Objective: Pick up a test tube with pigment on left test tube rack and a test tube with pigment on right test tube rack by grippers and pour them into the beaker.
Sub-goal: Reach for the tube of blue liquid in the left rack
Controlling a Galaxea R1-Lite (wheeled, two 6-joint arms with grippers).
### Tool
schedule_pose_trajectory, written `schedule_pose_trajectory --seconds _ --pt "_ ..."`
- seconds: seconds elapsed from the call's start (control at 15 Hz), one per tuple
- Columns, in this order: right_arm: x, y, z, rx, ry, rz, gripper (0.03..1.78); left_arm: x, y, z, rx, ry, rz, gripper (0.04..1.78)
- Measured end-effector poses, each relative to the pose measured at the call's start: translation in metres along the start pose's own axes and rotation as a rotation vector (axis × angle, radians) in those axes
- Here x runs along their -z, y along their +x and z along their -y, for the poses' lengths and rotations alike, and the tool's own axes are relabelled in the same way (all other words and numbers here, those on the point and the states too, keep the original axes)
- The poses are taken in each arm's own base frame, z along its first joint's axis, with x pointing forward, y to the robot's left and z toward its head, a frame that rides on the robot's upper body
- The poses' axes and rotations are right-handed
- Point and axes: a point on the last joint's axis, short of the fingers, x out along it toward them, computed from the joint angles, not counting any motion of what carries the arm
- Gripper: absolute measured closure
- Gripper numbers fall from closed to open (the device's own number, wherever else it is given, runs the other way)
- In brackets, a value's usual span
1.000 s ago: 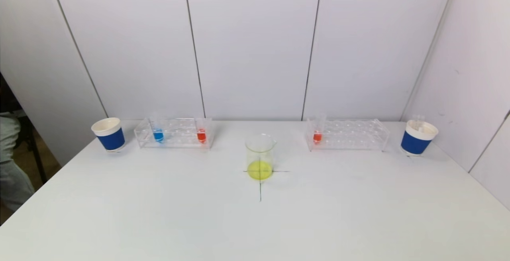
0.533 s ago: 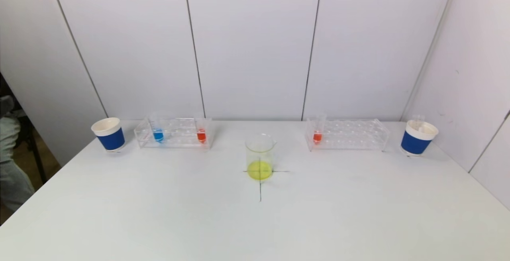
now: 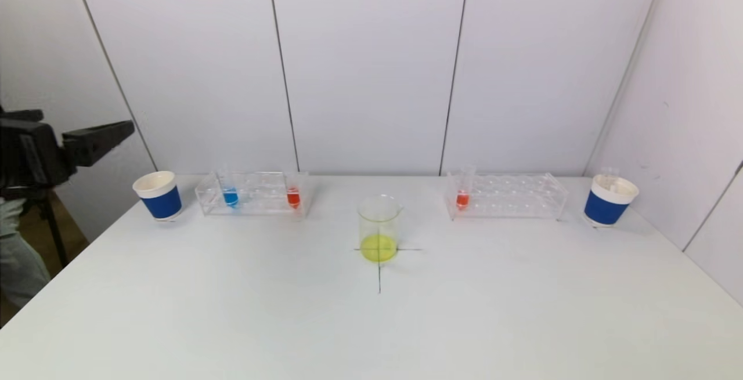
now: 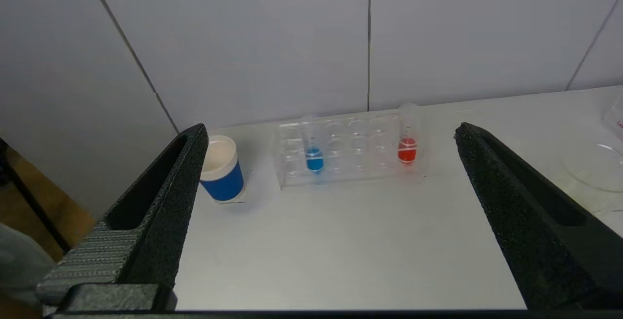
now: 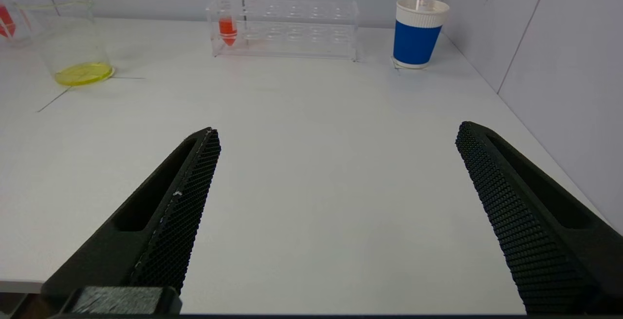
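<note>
Left tool [image 4: 331, 136] and right tool [image 5: 336, 134], both spread wide and empty; red-pigment tubes [image 3: 293, 194] [image 3: 462, 195] (light, slippery, likely fragile) are best gripped just below their rims

No text, label, brand or number can be read anywhere in these views. The only mark is a thin black cross [image 3: 380, 258] drawn on the white table [image 3: 371, 322], with the beaker [image 3: 379, 228] standing on its crossing point. Faint graduation lines show on the test tube [image 5: 226, 5] in the right rack, too small to make out.
</note>
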Motion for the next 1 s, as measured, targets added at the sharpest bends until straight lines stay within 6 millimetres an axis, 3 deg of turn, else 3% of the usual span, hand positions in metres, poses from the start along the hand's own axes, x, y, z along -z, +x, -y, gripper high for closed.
schedule_pose_trajectory --seconds 0.53,1.0 --pt "0.0 0.0 0.0 0.0 0.0 0.0 0.05 0.05 0.086 0.001 0.002 -0.015 -0.025 0.05" --pt "0.0 0.0 0.0 0.0 0.0 0.0 0.05 0.108 0.15 0.0 -0.008 -0.012 0.0 0.05"
